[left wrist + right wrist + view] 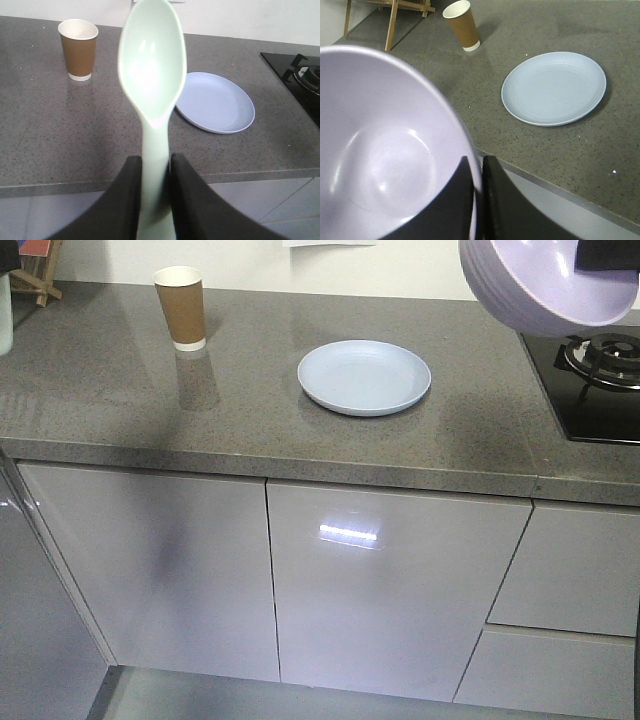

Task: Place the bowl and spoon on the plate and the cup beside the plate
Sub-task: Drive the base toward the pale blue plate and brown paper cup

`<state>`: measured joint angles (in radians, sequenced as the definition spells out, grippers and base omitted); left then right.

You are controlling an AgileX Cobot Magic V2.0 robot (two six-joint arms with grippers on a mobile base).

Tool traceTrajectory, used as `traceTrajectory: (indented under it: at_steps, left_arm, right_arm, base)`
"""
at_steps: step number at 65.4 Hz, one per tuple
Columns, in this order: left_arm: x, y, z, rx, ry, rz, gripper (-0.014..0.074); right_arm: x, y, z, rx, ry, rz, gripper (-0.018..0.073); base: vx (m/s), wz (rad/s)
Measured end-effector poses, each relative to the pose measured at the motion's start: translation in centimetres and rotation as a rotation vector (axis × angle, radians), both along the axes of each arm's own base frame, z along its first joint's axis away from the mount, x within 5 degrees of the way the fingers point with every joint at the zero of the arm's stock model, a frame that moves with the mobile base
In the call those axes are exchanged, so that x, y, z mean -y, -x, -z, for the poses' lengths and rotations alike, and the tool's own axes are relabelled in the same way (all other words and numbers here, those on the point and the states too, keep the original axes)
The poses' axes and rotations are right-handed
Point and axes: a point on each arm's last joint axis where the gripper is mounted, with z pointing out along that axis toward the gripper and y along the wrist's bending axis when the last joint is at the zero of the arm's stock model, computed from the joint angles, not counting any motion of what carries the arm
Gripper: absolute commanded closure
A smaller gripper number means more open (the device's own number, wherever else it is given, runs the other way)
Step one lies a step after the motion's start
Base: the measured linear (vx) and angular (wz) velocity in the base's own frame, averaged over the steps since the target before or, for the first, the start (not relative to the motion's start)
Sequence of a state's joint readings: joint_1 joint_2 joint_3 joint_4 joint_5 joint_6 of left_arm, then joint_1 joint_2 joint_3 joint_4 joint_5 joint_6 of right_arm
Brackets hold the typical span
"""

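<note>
- Between left gripper (155, 165) fingers, we are pinching the spoon (152, 75) handle, risking swivel.
- Astride the tilted bowl (380, 150) rim, our right gripper (479, 165) is clamping, risking slippage.

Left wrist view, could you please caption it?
Left gripper grips the mint spoon; empty plate and paper cup stand on the counter beyond.

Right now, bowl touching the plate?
Apart. Right wrist view: lavender bowl is pinched by the right fingers, with bare grey countertop between it and the pale blue plate.
</note>
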<state>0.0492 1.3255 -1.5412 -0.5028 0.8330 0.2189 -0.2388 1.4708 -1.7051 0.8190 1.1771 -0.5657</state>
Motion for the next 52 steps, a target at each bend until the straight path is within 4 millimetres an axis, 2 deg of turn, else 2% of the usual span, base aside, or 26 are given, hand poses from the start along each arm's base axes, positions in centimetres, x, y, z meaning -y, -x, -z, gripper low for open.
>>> traceTrajectory:
  at_steps: [52]
  left_arm:
    - [0.0,0.0,0.0,0.0,0.0,0.0,0.0603]
  right_arm:
    - [0.0,0.0,0.0,0.0,0.0,0.0,0.0564]
  base:
    - [0.04,0.04]
